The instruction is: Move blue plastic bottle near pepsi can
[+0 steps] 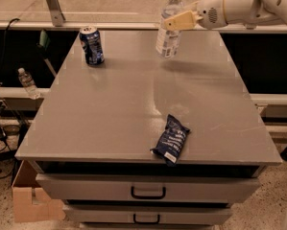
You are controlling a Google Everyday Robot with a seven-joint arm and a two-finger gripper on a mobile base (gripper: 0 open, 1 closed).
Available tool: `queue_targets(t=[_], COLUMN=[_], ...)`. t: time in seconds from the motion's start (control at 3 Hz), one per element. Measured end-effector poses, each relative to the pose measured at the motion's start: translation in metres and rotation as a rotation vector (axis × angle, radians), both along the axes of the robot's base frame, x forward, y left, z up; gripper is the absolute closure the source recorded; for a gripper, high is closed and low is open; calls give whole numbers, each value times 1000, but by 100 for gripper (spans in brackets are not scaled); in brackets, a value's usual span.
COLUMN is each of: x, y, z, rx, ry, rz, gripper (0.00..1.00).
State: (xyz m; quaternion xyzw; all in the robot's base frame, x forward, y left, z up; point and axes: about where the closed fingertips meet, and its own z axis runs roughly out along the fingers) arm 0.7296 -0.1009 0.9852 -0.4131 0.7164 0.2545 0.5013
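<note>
The blue plastic bottle (170, 25), clear with a white cap and a white-and-blue label, hangs tilted just above the far middle of the grey table (133, 114). My gripper (177, 20) comes in from the upper right and is shut on the bottle's upper body. The pepsi can (91, 45), dark blue with a silver top, stands upright at the table's far left, well to the left of the bottle.
A flat dark blue snack bag (171, 139) lies near the table's front edge. A small clear bottle (28, 83) stands on a ledge left of the table. Drawers (148, 191) are below the front edge, and a cardboard box (30, 200) is on the floor at lower left.
</note>
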Motion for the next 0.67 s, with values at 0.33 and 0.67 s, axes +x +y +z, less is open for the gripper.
queue_targets(t=[0.33,0.67], x=[-8,-9], y=[39,80], z=[1,0], rx=[6,29], ry=[-16,-16], rz=[65,126], gripper=[100,100])
